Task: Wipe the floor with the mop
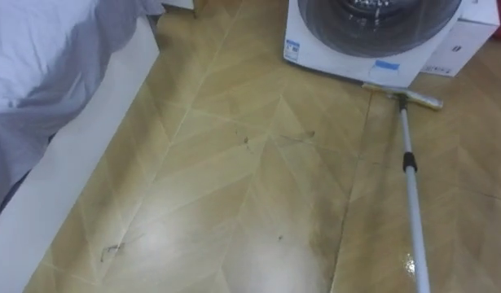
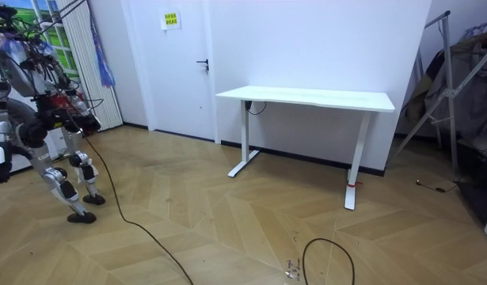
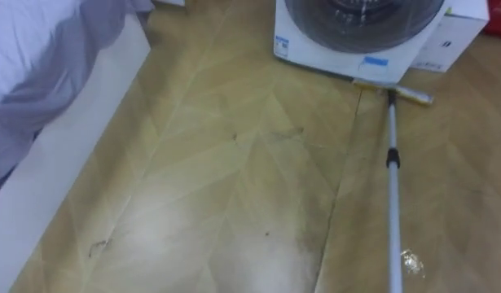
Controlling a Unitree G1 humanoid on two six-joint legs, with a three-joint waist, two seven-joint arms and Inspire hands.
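Note:
A mop stands on the wooden floor at the right. Its flat head rests against the foot of a white washing machine. Its grey pole runs from the head down to the lower right edge of the left eye view. The same pole shows in the right eye view. Thin dark dirt marks lie mid-floor, and a darker damp-looking patch spreads left of the pole. In the room view I stand bent forward at the room view's left edge.
A bed with a grey-white sheet and a white frame borders the floor on the left. A white box stands right of the washing machine. In the room view a white desk stands by the wall, with a rack further right.

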